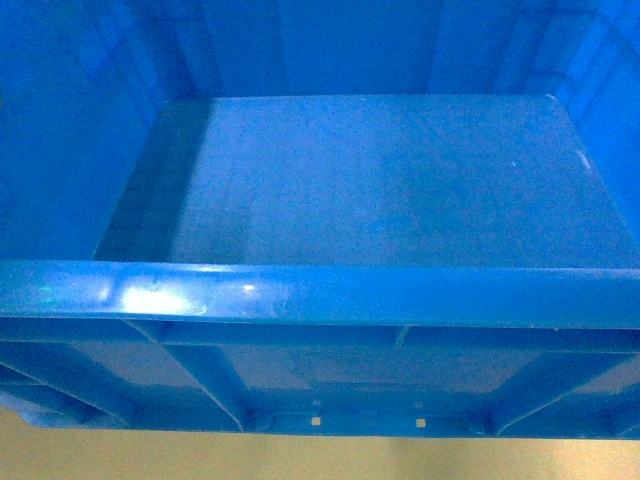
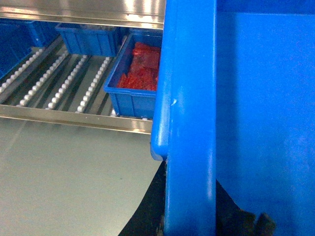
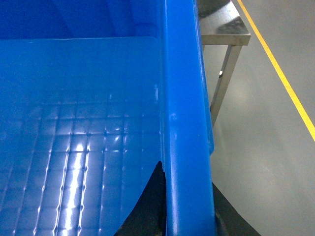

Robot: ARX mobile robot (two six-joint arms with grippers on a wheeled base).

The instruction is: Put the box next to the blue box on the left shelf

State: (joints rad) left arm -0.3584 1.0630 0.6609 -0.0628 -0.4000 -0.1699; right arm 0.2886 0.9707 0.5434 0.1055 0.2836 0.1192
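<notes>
The box [image 1: 330, 190], a large bright-blue crate, filled the head camera's view, its thick rolled rim running across the frame and its smooth floor bare. Dark parts of the left gripper [image 2: 189, 223] sat on either side of the crate's left rim — it gripped that wall. The right gripper [image 3: 187, 216] clamped the opposite rim in the same way. Beyond the crate's left edge stood the left shelf [image 2: 64, 81], its roller tracks lined with small white wheels, carrying a smaller blue bin [image 2: 125, 96] of red parts [image 2: 142, 69] and more blue bins [image 2: 86, 39] farther back. A yellow floor line [image 3: 280, 73] passed a steel table [image 3: 224, 46] on the right.
</notes>
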